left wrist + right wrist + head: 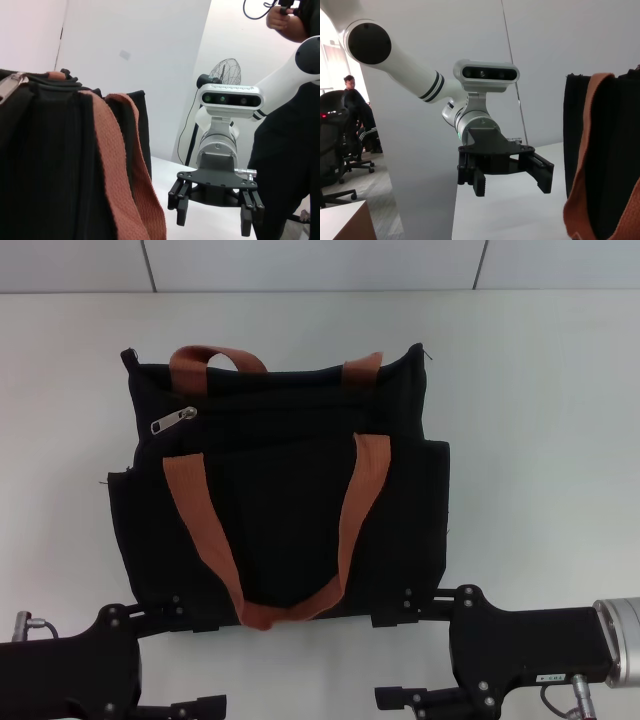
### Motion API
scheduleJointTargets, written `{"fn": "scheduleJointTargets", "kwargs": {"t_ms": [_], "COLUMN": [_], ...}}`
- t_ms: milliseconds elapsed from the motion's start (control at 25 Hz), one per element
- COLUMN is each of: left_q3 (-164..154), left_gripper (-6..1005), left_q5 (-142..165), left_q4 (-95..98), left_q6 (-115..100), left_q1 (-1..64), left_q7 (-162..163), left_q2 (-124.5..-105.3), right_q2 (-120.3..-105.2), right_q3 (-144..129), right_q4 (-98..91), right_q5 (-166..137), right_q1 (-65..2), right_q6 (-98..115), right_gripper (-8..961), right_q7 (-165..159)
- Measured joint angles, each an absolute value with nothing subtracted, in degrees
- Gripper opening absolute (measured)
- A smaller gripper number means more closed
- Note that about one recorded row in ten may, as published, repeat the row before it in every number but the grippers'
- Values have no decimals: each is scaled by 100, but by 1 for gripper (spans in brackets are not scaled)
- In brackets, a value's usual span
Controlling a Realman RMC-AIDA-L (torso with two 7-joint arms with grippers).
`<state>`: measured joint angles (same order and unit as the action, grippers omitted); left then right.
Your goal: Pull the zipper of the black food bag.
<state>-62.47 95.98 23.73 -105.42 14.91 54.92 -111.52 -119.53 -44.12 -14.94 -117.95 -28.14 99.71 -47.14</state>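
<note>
The black food bag (285, 510) stands upright in the middle of the white table, with its orange-brown straps (355, 505) spread over it. The zipper (172, 420), a small silver slider with a pull tab, sits at the bag's far left, near the top edge. It also shows in the left wrist view (11, 84). My left gripper (195, 660) is open at the bag's near left corner. My right gripper (400, 655) is open at the near right corner. They face each other, both empty. The left wrist view shows the right gripper (215, 207); the right wrist view shows the left gripper (507, 175).
The white table (540, 440) extends on both sides of the bag to a white wall at the back. A standing fan (225, 72) and a person (290, 20) are off the table on the right side; a seated person (350, 100) is on the left side.
</note>
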Motion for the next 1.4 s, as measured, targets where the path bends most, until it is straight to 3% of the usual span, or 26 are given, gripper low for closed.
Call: {"fn": "scheduleJointTargets", "kwargs": {"t_ms": [1000, 1200, 1400], "left_q3": [-6153, -5914, -5102], "left_gripper": [818, 811, 804], "left_q5": [9570, 9554, 9506], "left_q4": [2382, 2382, 2369], "left_q6": [-10604, -10796, -11487], "left_q1": [1517, 1559, 1552], "left_q7": [5493, 5486, 5051], "left_q2": [-11141, -11193, -11369], "right_q2": [-11962, -11962, -11961], "right_q3": [-4412, -4406, -4396], "right_q4": [-1494, -1489, -1486], "right_q5": [-11785, -11785, -11785], "right_q1": [-2865, -2854, -2843], "right_q6": [9964, 9966, 9918], "right_gripper": [740, 741, 741], "right_q7": [-4710, -4711, -4711]}}
